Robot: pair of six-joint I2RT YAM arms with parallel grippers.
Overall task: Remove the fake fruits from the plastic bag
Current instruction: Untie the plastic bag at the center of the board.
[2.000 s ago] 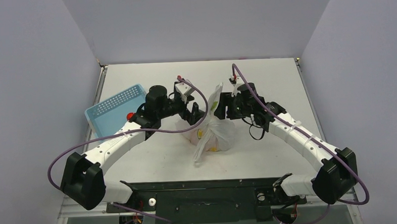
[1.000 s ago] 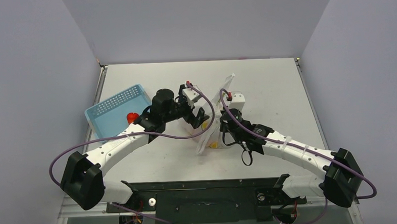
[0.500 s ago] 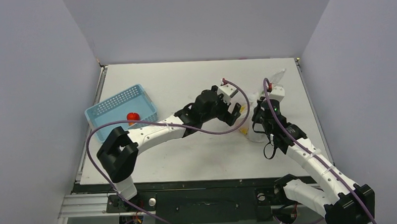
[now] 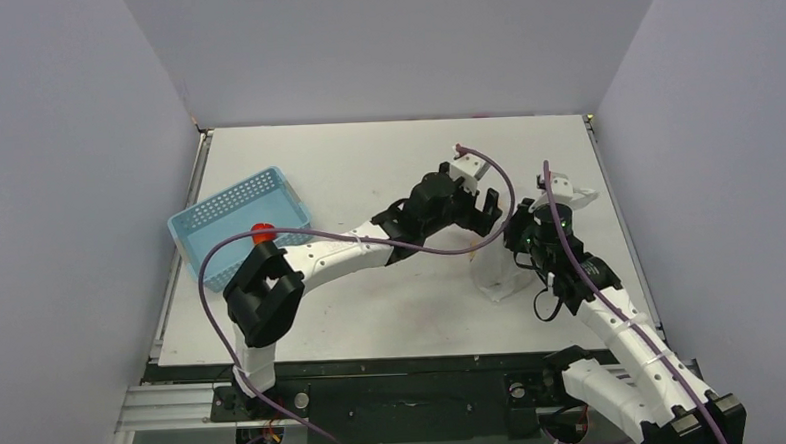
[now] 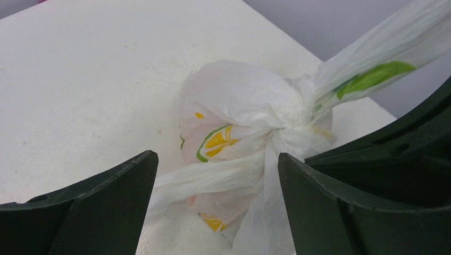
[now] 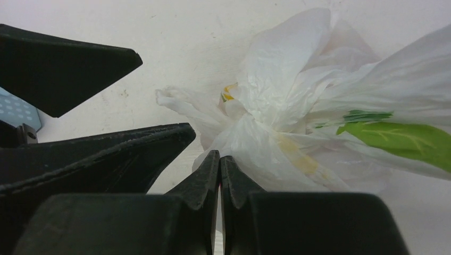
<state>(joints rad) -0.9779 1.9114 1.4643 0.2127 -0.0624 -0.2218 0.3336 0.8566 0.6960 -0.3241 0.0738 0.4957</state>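
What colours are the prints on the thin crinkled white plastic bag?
Green and yellow, on the plastic bag; clearest in the left wrist view.

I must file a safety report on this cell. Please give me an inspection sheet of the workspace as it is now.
Surface: white table, a few faint marks.
Job's things: bag on the right side of the table, gathered tight at its neck; one red fruit lies in the basket; other fruits not seen.
Clutter: blue basket at the left edge.
Grippers: left gripper, jaws open, short of the bag's neck; right gripper, jaws shut, seemingly pinching the bag's film.
Cables: purple cables loop along both arms; no snag seen.
Surroundings: plain grey walls; nothing else seen.
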